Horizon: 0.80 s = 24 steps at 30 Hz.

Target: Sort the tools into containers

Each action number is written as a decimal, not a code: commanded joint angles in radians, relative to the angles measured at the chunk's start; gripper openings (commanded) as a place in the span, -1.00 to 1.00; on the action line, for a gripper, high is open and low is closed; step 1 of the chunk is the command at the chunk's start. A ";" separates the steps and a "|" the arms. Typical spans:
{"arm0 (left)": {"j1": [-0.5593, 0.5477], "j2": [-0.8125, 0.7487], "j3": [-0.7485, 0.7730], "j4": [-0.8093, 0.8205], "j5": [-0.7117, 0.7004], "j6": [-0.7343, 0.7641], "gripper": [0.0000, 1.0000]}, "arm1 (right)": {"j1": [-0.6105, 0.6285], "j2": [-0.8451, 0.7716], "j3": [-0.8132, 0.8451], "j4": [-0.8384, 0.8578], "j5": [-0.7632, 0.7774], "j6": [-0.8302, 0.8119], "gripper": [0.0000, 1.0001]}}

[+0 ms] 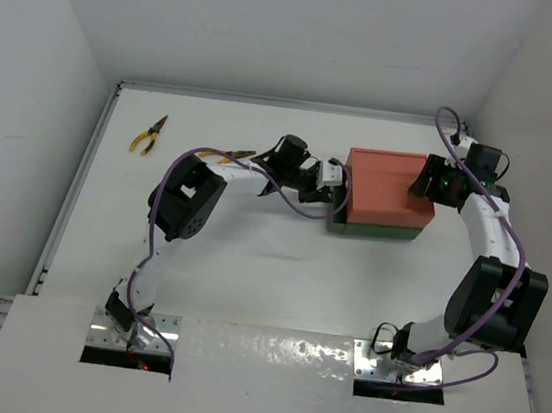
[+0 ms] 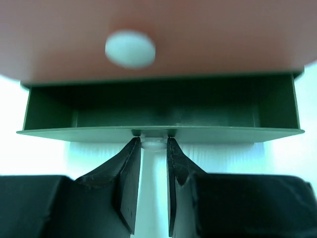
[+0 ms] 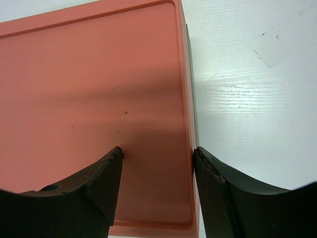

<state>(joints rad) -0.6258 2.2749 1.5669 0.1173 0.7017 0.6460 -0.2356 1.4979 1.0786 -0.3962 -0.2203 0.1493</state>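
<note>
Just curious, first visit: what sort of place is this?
Probably a robotics lab test cell: left arm and right arm bolted to a white table, plain white walls, pliers and a tray box.

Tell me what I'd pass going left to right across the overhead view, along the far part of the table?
Yellow-handled pliers → second pliers, partly hidden → left tool → salmon-red tray stacked on green tray → right tool.
</note>
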 commanded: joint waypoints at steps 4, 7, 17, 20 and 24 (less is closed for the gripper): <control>0.067 -0.106 -0.070 -0.090 0.001 0.087 -1.00 | 0.004 0.071 -0.046 -0.099 0.055 -0.068 0.14; 0.080 -0.141 -0.112 -0.106 -0.005 0.121 -1.00 | 0.004 0.073 -0.049 -0.099 0.048 -0.062 0.14; 0.141 -0.206 -0.182 -0.169 -0.002 0.155 -1.00 | 0.005 0.062 -0.066 -0.098 0.047 -0.065 0.16; 0.140 -0.218 -0.199 -0.166 0.015 0.155 -1.00 | 0.004 0.058 -0.068 -0.093 0.029 -0.066 0.17; 0.140 -0.216 -0.156 -0.192 0.013 0.064 -0.25 | 0.004 0.045 -0.080 -0.081 0.021 -0.080 0.21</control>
<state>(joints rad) -0.4980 2.1071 1.3804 -0.0494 0.7017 0.7647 -0.2363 1.4990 1.0668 -0.3634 -0.2420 0.1303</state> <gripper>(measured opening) 0.294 0.602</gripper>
